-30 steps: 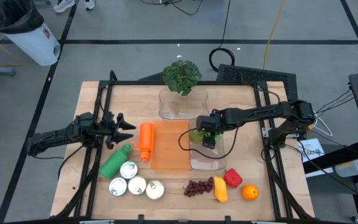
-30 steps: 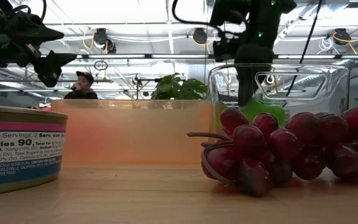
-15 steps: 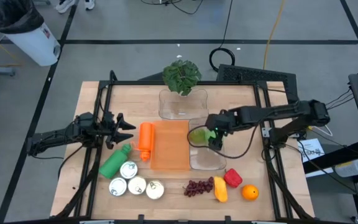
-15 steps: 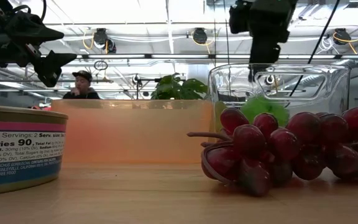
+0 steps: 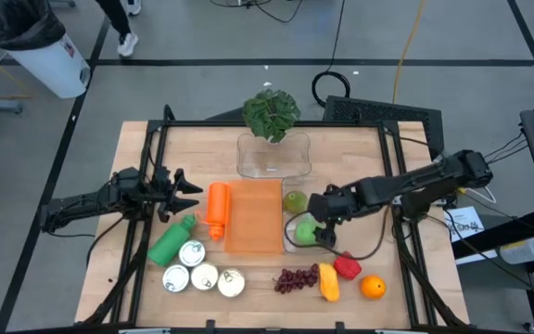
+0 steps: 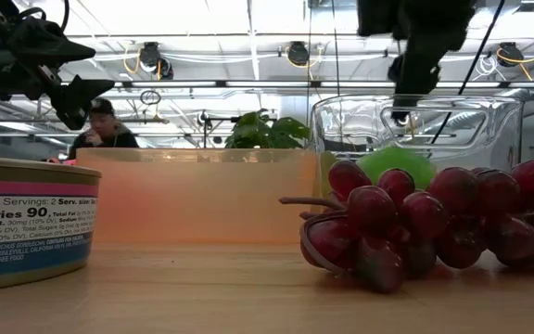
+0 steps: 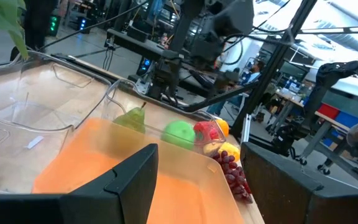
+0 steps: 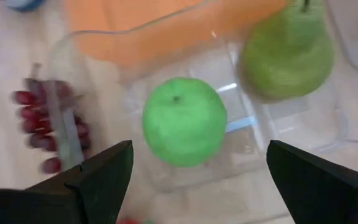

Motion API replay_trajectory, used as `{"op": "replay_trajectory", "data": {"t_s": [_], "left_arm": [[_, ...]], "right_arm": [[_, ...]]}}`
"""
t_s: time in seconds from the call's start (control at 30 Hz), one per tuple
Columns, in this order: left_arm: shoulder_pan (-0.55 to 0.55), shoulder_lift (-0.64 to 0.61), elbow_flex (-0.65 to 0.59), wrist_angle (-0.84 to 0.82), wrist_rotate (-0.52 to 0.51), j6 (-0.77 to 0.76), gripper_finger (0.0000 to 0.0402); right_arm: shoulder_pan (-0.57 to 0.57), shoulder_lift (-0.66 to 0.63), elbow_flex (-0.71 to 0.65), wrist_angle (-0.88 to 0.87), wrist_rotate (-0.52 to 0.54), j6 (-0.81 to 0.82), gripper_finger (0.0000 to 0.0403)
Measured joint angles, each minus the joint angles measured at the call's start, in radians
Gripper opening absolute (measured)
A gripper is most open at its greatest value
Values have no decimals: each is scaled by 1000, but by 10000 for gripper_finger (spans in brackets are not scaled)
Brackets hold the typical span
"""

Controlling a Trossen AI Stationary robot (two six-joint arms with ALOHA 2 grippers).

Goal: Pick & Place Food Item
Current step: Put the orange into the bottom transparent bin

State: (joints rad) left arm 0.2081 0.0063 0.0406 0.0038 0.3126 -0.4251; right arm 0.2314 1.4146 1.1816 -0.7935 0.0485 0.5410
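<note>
Risen clear of the clear container (image 5: 315, 243), the right claw (image 8: 191, 180) hangs wide and empty above the green apple (image 8: 184, 121) now lying inside beside the pear (image 8: 289, 55), so this placement looks done, other foods remaining on the counter (image 5: 360, 162).

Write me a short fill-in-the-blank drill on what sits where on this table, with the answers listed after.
1. The green apple and the pear lie inside the clear ____ beside the orange tray.
2. The right gripper hangs over the apple with its jaws ____.
3. The bunch of grapes lies on the table next to a yellow pepper and a ____ one.
4. Near the table's front stand ____ cans.

Missing words: container; open; red; four
</note>
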Motion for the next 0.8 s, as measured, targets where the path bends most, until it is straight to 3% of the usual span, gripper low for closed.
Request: {"op": "replay_trajectory", "data": {"t_s": [0.3, 0.63, 0.8], "left_arm": [[0, 0, 0, 0, 0, 1, 243], [0, 0, 0, 0, 0, 1, 243], [0, 0, 0, 0, 0, 0, 243]], "right_arm": [[232, -112, 1, -35, 1, 241, 350], [567, -162, 1, -276, -25, 763, 350], [723, -131, 1, -315, 7, 936, 350]]}}
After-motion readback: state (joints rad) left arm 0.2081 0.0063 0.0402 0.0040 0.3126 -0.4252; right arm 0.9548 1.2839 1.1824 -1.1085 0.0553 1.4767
